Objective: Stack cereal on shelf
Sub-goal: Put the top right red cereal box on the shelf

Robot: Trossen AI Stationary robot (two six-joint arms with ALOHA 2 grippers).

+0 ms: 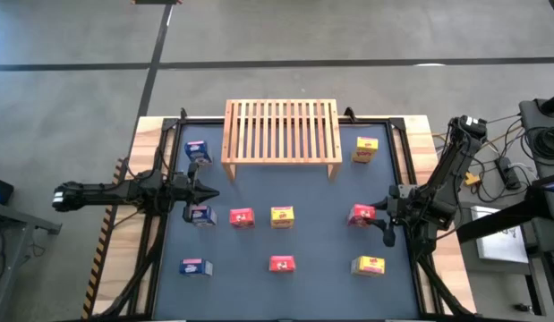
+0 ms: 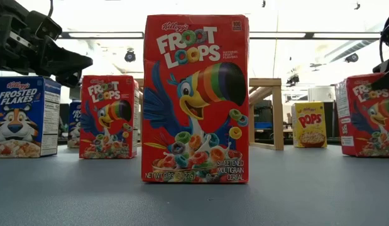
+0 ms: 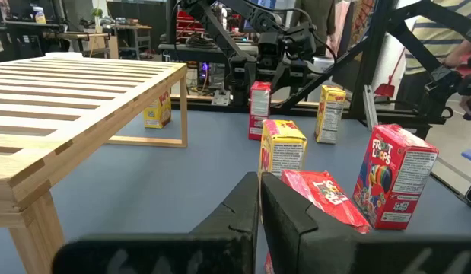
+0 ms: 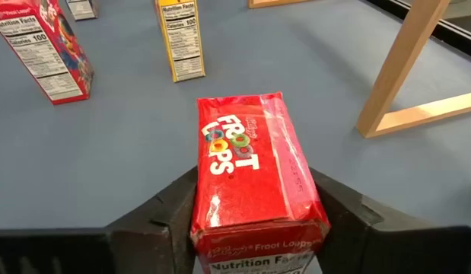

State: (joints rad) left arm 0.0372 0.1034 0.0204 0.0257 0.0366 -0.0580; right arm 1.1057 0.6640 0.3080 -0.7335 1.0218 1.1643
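Gripping a red cereal box (image 4: 254,171) between its two fingers, the right gripper (image 1: 377,217) sits low over the table (image 1: 321,201), right of the shelf (image 1: 281,132). The left gripper (image 1: 208,192) hovers fully closed and empty between two blue boxes (image 1: 198,150), near the shelf's left leg.

Left gripper (image 1: 209,193) jaws shut, right gripper (image 1: 377,217) jaws seemingly clamped mid-table
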